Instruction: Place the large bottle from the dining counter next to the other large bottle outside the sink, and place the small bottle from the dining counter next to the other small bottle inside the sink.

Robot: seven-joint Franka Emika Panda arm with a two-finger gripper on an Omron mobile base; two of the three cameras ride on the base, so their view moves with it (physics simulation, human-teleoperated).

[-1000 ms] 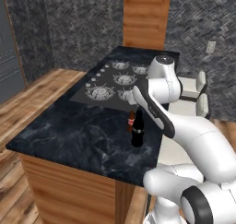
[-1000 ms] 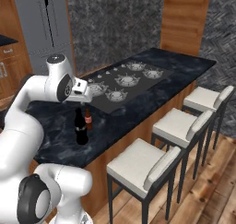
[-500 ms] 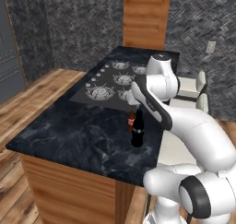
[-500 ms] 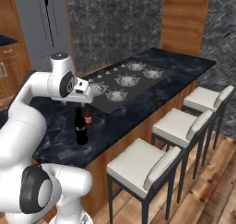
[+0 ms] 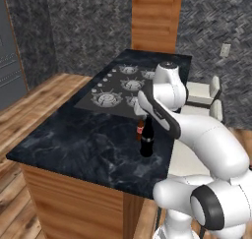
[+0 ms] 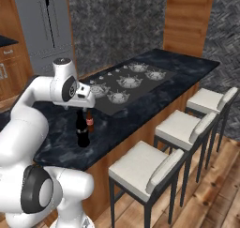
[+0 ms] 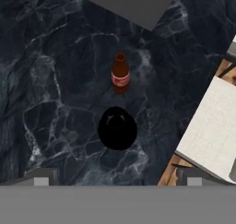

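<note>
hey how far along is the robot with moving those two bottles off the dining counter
Nothing looks done yet: the large dark bottle and the small brown bottle both stand upright on the dining counter, close together near the cooktop. In hand: the gripper hangs open above them, holding nothing, the large bottle almost straight below. Left: grasping and carrying each bottle to the sink area, which isn't visible here.

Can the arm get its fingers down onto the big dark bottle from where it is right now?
Probably yes. The open gripper hangs above the large dark bottle, nothing between them. The small brown bottle stands close beside it, apart, leaving little room on that side.
</note>
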